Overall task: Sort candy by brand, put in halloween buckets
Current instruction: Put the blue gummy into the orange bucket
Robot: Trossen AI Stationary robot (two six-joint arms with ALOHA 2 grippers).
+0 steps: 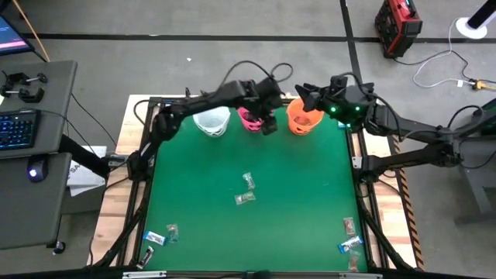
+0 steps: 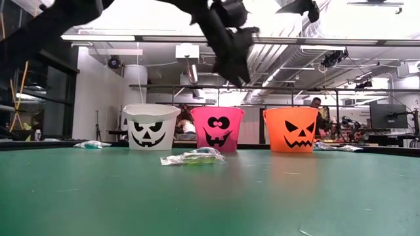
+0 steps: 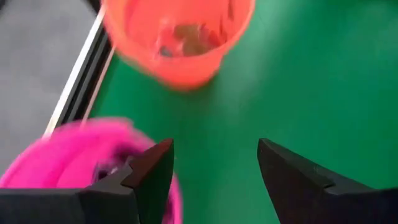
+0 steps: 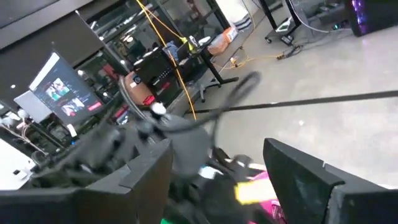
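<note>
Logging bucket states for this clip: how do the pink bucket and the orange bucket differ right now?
The pink bucket stands in the middle of the row; the orange bucket stands at one end. The pink bucket's face has round eyes, the orange bucket's has slanted ones. The left gripper, open, hovers by the pink bucket; the right gripper, open, hovers over the orange bucket. Both are upright, alike in size, with black faces.

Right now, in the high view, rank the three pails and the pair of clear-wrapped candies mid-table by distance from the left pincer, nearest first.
From the left pincer, open, at the mat's far edge:
1. Bright pink round plastic pail, right beside it.
2. Orange round plastic pail, just to its right-arm side.
3. White round plastic pail, beyond the pink one.
4. Clear-wrapped candies, mid-table, farthest.
</note>
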